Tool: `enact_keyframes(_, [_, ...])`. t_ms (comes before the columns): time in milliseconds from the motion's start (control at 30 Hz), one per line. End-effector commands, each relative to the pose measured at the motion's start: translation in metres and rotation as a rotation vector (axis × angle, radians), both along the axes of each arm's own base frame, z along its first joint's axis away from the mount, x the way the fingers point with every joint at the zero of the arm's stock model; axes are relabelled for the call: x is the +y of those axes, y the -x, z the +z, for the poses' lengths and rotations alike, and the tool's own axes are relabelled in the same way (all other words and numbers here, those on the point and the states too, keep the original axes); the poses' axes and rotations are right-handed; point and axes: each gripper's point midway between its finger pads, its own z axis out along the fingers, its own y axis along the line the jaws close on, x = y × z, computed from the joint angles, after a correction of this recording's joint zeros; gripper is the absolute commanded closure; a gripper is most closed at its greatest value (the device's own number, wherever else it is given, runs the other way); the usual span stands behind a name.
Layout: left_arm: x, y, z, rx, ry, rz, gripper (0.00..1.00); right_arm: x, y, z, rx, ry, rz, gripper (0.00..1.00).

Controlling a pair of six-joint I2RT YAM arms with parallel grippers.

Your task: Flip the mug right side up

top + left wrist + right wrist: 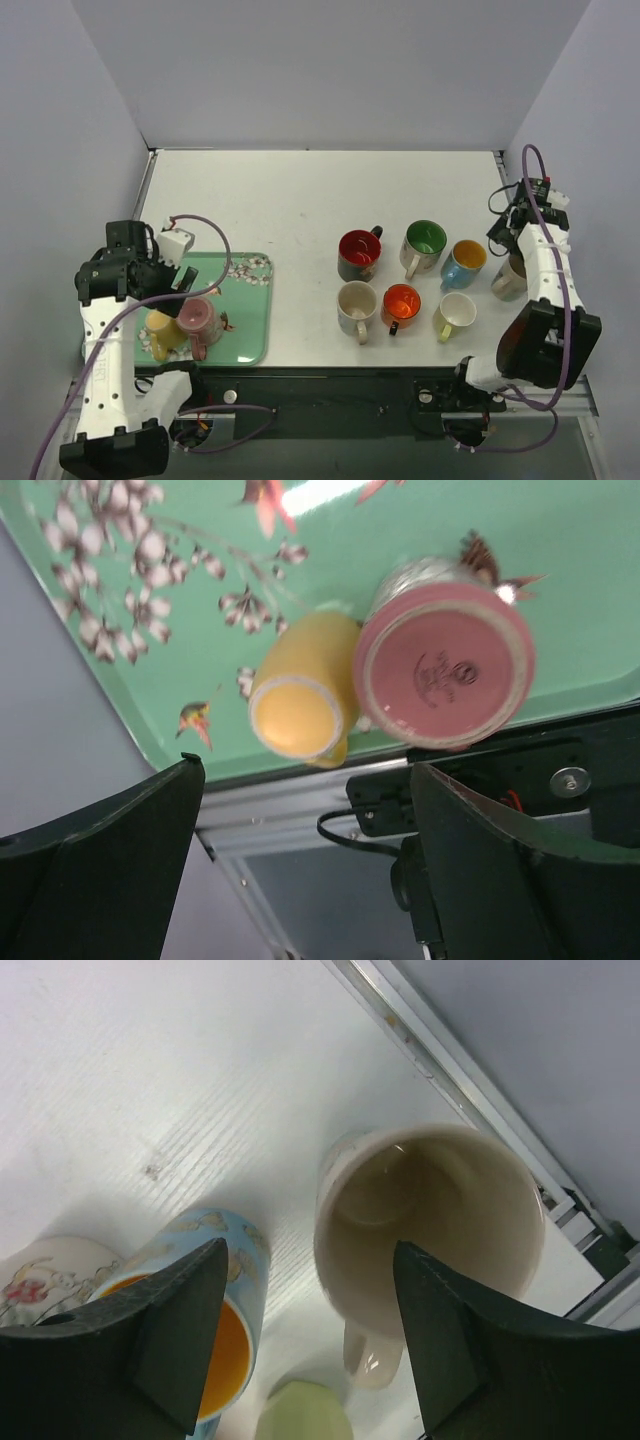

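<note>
**Top view.** The tray [250, 320] lies at the near left of the counter [300, 200]. It carries two mugs base up, the yellow mug [160, 330] and the pink mug [198, 318], close side by side. The left gripper [183, 280] hovers just above them, so the left arm is by far the nearer. The right gripper [508, 245] is well apart at the far right edge, over a beige mug [510, 282]. Seven mugs stand mouth up on the counter, the beige one included. That makes nine mugs in all and one tray.

**Left wrist view.** The left gripper's jaws stand wide apart with nothing between them. Both inverted mugs lie beyond the fingertips. The pink mug is toward the right finger, its stamped base facing the camera and its long axis vertical. The yellow mug is just beside it, nearer the middle.

**Right wrist view.** The jaws are apart and grip nothing. The beige mug stands upright below them, mouth up, with a blue mug [245, 1255] just beside it.
</note>
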Motion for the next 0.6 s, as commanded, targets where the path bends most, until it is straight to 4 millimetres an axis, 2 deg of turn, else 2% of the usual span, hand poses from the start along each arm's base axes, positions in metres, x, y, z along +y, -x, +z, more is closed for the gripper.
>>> enact_keyframes(0, [0.051,0.029,-0.009,0.082,-0.124,0.204,0.08,-0.001,0.013,0.053,-0.043,0.173,0.000,0.37])
enact_keyframes(100, [0.058,0.042,-0.025,0.119,-0.046,0.266,0.17,0.013,0.012,0.070,-0.110,0.188,0.046,0.37])
enact_keyframes(133, [0.063,0.056,-0.035,0.156,-0.033,0.287,0.21,0.019,0.009,0.073,-0.128,0.181,0.067,0.37])
enact_keyframes(333, [0.053,0.080,-0.077,0.225,0.099,0.282,0.32,0.029,0.005,0.080,-0.192,0.168,0.090,0.37])
enact_keyframes(433, [0.048,0.077,-0.091,0.207,0.132,0.278,0.33,0.033,0.004,0.077,-0.189,0.158,0.105,0.37])
enact_keyframes(500, [0.059,0.069,-0.103,0.178,0.101,0.320,0.34,0.036,0.002,0.075,-0.192,0.144,0.115,0.37])
enact_keyframes(567, [0.068,0.062,-0.112,0.158,0.089,0.356,0.40,0.039,0.001,0.074,-0.198,0.136,0.127,0.37])
